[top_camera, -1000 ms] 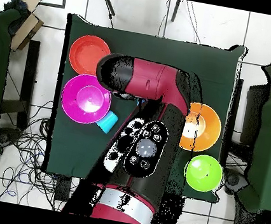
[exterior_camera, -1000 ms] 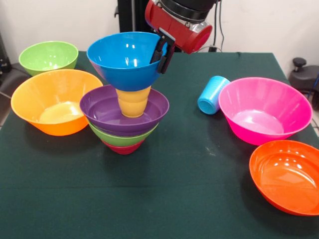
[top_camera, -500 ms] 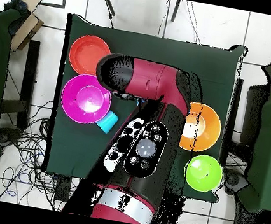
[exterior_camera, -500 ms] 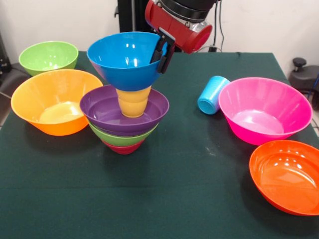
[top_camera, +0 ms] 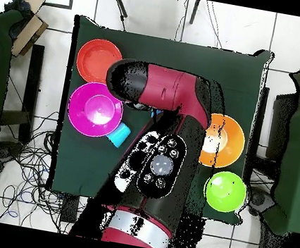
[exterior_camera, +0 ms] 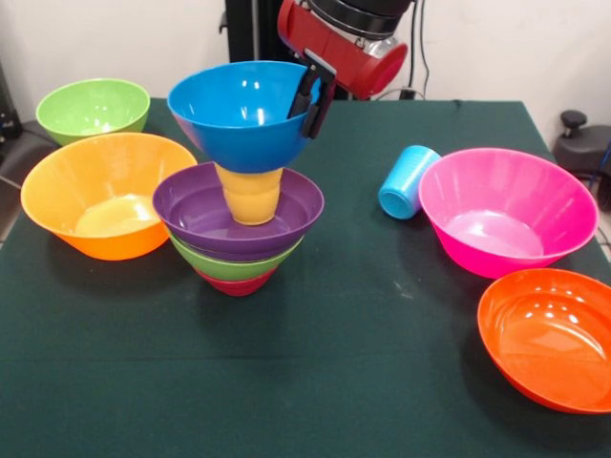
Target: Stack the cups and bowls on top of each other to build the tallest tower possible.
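tower (exterior_camera: 239, 219) hidden under arm (top_camera: 161, 139) overhead, red-orange bowl (exterior_camera: 549, 339) cropped

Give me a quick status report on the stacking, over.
Gripper shut on blue bowl rim. Bowl sits atop yellow-orange cup on the tower. Light blue cup on its side, unstacked. Nothing in the way.

Dark green table (exterior_camera: 315, 382) w/ cloth top. Tangled cables (top_camera: 29, 158) on the tiled floor (top_camera: 158, 13) beside it. Cardboard box (top_camera: 27, 4), possibly, at one corner.
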Robot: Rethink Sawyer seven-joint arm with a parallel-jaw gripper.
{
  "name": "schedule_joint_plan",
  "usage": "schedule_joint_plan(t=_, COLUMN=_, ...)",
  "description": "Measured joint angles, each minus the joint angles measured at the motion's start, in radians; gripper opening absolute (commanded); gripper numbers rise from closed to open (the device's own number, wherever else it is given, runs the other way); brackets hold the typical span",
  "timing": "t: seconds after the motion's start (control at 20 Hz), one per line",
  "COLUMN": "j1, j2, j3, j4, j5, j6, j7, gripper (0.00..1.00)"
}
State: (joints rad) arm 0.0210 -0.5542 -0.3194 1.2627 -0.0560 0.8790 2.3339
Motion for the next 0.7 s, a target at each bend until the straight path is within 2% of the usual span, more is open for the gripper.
schedule_joint_plan(t=0.7, j1=0.0, j2=-0.027, j3=0.0, j4=0.002, j5=0.006, j6=0.0, j7=0.0, gripper=0.0)
